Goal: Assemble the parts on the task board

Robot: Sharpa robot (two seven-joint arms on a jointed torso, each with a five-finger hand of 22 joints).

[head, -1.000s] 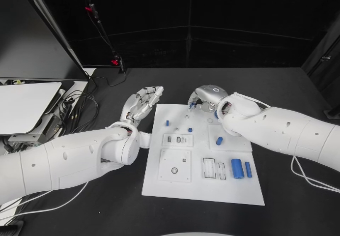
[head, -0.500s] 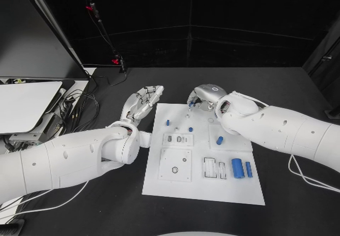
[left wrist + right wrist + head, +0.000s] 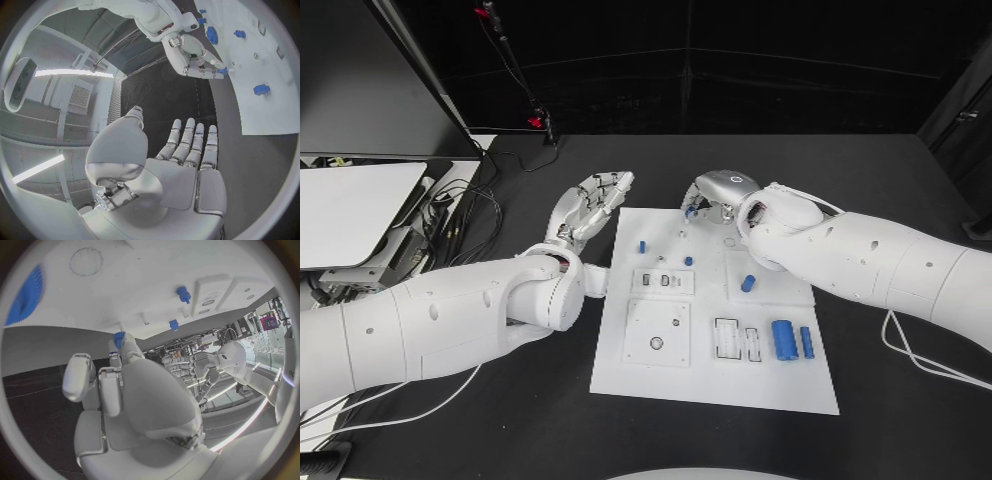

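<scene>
A: Blue, small plastic gear (image 3: 119, 337) pinched at the right robot hand (image 3: 718, 200) fingertips, over the flat white task board's (image 3: 718, 385) twelve o'clock edge; its long axis I cannot tell.

B: Left robot hand (image 3: 589, 212), silver, lies flat, fingers apart, holding nothing, on the black bench (image 3: 488, 420) at ten o'clock.

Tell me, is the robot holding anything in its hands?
Yes. The right hand pinches a small blue part at its fingertips, by the part's upper end, above the task board. The left hand is flat and holds nothing.
</scene>
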